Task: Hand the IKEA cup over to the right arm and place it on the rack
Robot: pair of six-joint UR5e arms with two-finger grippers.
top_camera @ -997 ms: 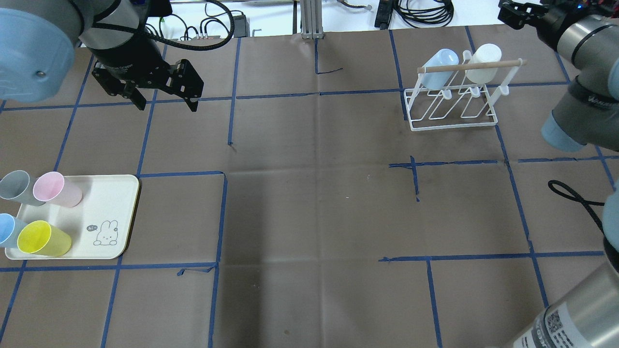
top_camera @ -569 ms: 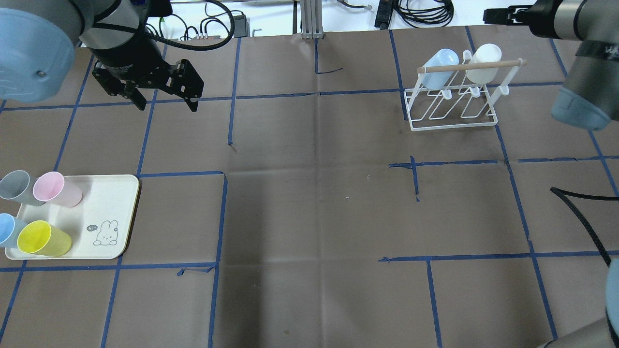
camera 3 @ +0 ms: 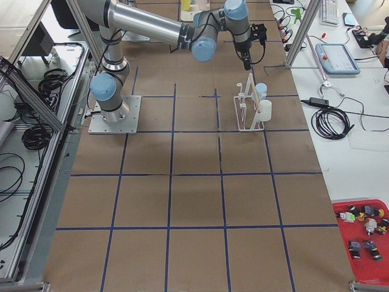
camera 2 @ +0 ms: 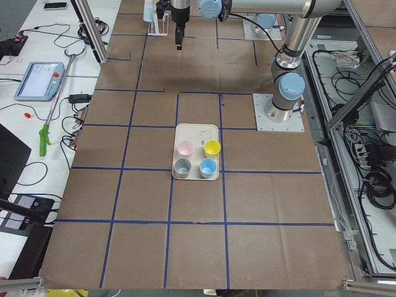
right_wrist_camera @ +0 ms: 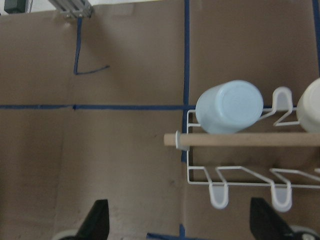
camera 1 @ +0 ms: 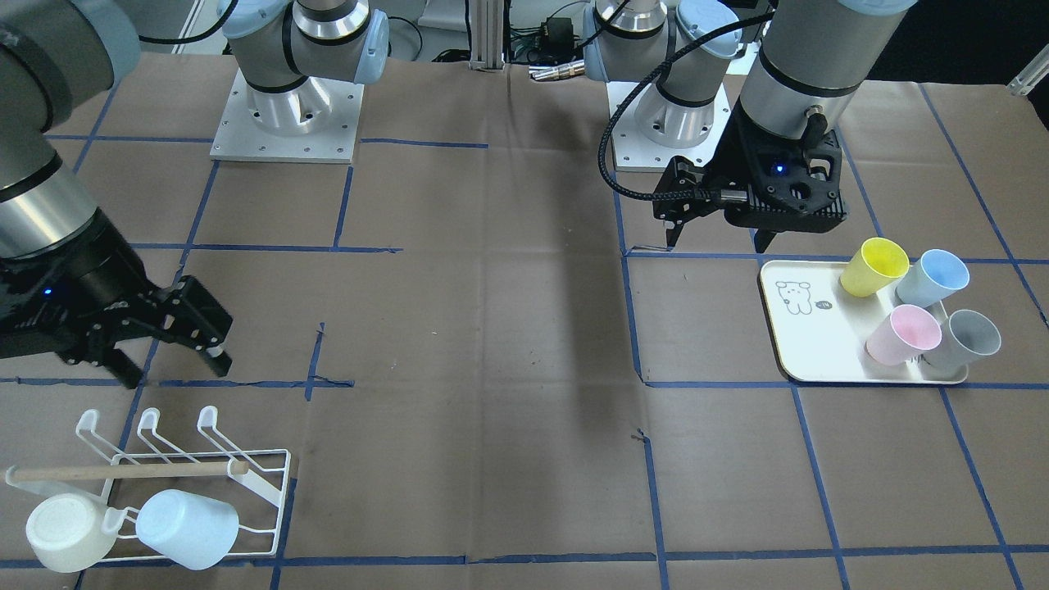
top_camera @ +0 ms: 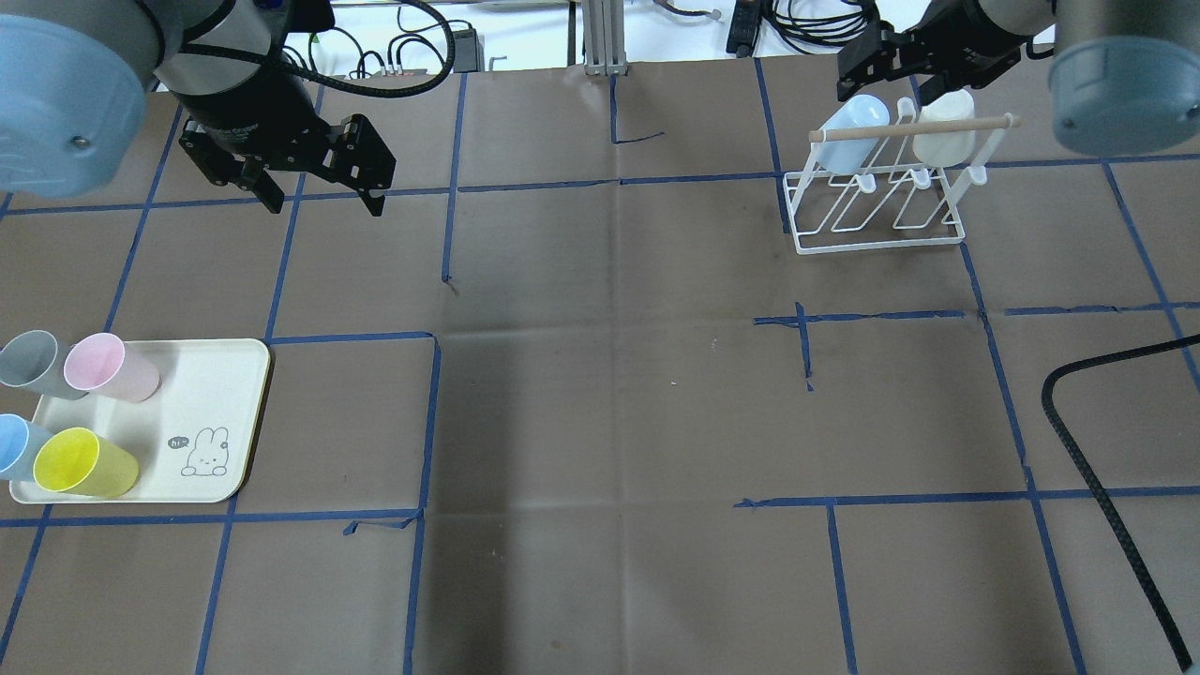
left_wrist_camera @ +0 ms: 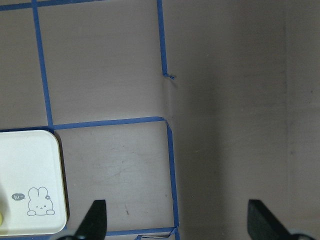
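Two cups are already hung mouth-down on the rack [top_camera: 879, 211]: a light-blue cup [top_camera: 853, 131] and a white cup [top_camera: 940, 142], both at its far row of prongs behind the wooden bar, with the nearer prongs bare. Four more wait on the tray [top_camera: 211, 394] at the other end of the worktop [top_camera: 600, 375]: a yellow cup [top_camera: 80, 462], a pink cup [top_camera: 108, 367], a grey cup [top_camera: 28, 361] and a blue cup [top_camera: 11, 445], all standing upright and none being held. The left pincer [top_camera: 325, 202] hangs spread and empty above the worktop, close beside the tray and over no cup. The right pincer [camera 1: 172, 367] is also spread and empty, hovering just beside the rack. So the job looks about a third done, and the next round has not begun: a cup must be picked from the tray, passed across mid-worktop, then hung on a free prong.
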